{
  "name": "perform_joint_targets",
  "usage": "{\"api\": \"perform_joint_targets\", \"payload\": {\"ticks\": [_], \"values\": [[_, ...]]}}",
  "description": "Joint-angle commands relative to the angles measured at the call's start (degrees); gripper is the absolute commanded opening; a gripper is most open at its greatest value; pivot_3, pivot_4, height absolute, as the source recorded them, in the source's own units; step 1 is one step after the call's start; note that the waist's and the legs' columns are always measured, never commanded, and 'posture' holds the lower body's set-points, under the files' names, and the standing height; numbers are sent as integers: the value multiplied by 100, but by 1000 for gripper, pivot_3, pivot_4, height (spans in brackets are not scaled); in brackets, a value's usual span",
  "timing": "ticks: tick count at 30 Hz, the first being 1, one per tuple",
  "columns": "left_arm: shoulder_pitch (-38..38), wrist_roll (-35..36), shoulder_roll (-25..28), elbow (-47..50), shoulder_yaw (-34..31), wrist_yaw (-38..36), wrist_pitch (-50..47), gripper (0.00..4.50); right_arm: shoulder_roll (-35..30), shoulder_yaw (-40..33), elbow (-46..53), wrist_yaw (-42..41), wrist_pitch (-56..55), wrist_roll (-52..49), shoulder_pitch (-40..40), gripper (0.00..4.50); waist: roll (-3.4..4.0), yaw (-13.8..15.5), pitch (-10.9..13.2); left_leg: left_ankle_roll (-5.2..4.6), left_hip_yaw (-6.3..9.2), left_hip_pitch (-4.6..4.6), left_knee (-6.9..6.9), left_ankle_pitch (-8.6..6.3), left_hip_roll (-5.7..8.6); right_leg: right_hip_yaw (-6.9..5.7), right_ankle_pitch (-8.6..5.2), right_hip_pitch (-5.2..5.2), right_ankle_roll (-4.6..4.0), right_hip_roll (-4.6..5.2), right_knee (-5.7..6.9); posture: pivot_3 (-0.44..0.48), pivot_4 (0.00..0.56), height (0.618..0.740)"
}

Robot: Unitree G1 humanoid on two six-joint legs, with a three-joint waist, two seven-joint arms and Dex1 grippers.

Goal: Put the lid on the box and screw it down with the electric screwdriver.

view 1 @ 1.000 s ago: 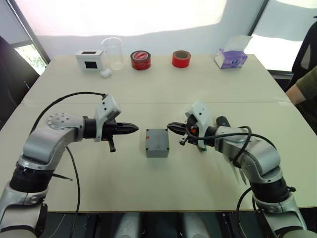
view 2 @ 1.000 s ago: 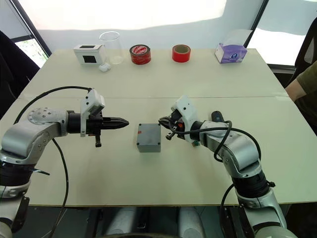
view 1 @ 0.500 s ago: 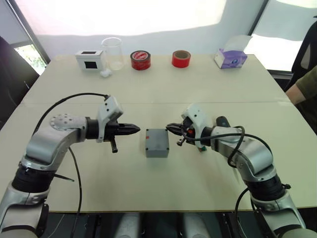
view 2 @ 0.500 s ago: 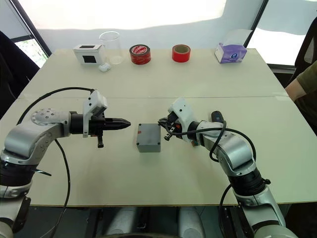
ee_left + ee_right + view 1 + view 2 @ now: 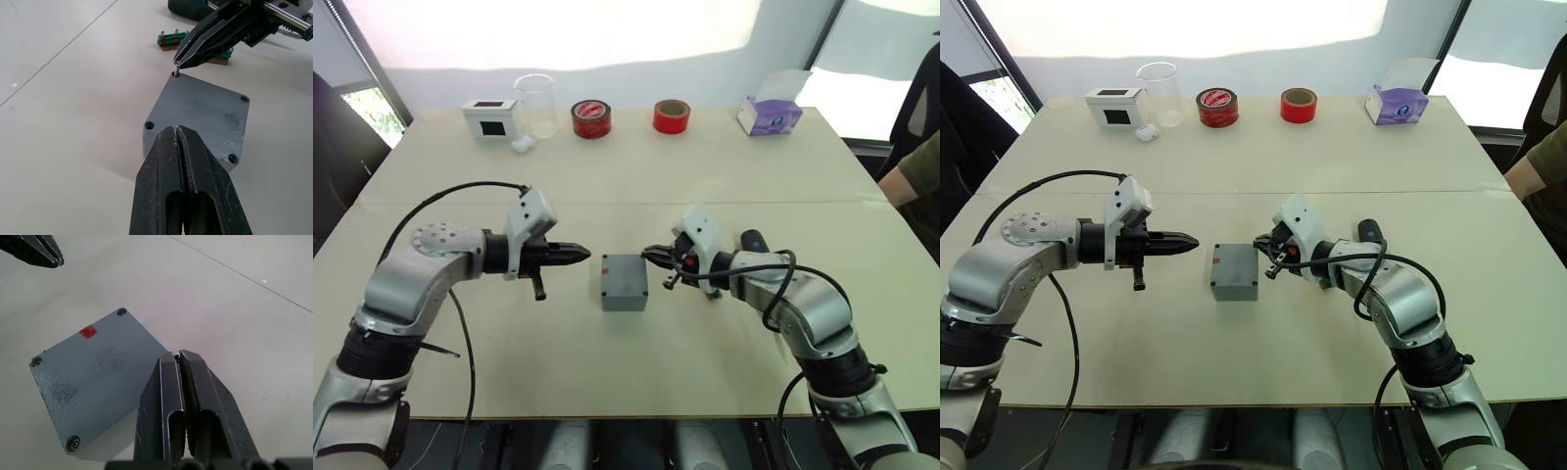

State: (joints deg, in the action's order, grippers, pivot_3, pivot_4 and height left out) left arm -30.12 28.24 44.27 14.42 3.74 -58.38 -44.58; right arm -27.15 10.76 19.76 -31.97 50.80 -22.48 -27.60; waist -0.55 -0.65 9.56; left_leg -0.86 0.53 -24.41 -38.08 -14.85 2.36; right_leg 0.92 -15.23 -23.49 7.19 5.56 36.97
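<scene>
The box (image 5: 625, 281) sits mid-counter (image 5: 636, 186) with the lid (image 5: 205, 111) already on it. Right gripper (image 5: 177, 62) is clenched on a small screw (image 5: 176, 71), tip over the lid's far-right corner hole. Left gripper (image 5: 582, 256) is clenched, empty, just left of the box. Green pieces (image 5: 172, 39) lie behind the right gripper.

Both arms are reaching inward above the table, forearms level. The left gripper (image 5: 579, 257) is pointing rightward with fingers pressed together; the right gripper (image 5: 649, 255) is pointing leftward, its fingers (image 5: 205, 39) pinching closed.
</scene>
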Motion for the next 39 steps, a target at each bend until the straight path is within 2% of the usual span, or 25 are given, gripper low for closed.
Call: {"api": "perform_joint_targets", "payload": {"ticks": [1,3,6,9,13,17,21,23,25,28,31,35,39], "values": [[-159,59,-23,172,-30,37,3,0,68,-40,-59,14,-117,60,-6,27,0,-1,0,0,0,0,0,0,0,0,0,0,0,0,0,0,150,740],[-166,66,-31,183,-28,43,-8,0,86,-41,-86,17,-123,76,-4,27,0,2,0,0,0,0,0,0,0,0,0,0,0,0,0,0,150,740],[-177,75,-48,197,-28,53,-31,0,110,-52,-72,1,-101,67,-9,810,0,1,0,0,0,0,0,0,0,0,0,0,0,0,0,0,150,740],[-182,89,-59,214,-27,53,-53,0,99,-44,-53,-33,-67,74,-16,2103,0,-3,0,0,0,0,0,0,0,0,0,0,0,0,0,0,150,740],[-202,131,-89,208,-49,54,-72,0,73,-120,2,-49,-3,31,-53,3570,0,-2,0,0,0,0,0,0,0,0,0,-1,0,0,0,0,150,740],[-311,295,-205,223,-147,99,-152,0,13,-540,162,-63,275,-250,-160,3570,-1,11,0,0,0,0,0,0,0,0,0,0,0,0,0,0,150,740],[-432,207,-142,346,56,24,-40,0,-501,-1914,121,69,1506,-874,-551,3570,1,13,3,0,0,0,0,0,0,0,0,0,0,1,0,0,150,740],[-443,242,-212,414,108,27,-13,0,-920,-2267,-84,13,2003,-1003,-646,4201,1,29,3,0,0,-1,0,0,1,0,0,0,0,2,-2,0,150,740],[-482,232,-282,523,246,-13,54,0,-1647,-2231,-214,-168,2353,-947,-656,4441,-1,37,2,-1,1,0,0,0,2,-1,-1,4,-1,4,-5,0,150,740],[-561,224,-375,654,448,-100,149,0,-2316,-2157,-546,-178,3133,-936,-871,4441,0,8,4,-1,-2,-1,6,-1,2,1,-1,4,-2,5,-29,0,150,740],[-601,170,-405,803,683,-215,252,0,-2717,-2105,-728,-347,3973,-1174,-1058,4441,2,-17,5,-1,-6,0,6,-1,-6,2,-1,4,-1,3,-34,0,150,740],[-667,-50,-428,851,983,-389,592,0,-3292,-1772,-932,-606,4167,-1434,-769,4441,4,-1,5,-2,-7,0,14,-1,-9,2,-1,3,-2,2,-44,0,150,740],[-660,-154,-515,863,1127,-437,772,0,-3477,-1634,-1118,-710,4170,-1717,-621,4441,3,6,5,-5,-9,-1,8,-3,-8,1,1,15,0,6,-58,0,150,740]]}}
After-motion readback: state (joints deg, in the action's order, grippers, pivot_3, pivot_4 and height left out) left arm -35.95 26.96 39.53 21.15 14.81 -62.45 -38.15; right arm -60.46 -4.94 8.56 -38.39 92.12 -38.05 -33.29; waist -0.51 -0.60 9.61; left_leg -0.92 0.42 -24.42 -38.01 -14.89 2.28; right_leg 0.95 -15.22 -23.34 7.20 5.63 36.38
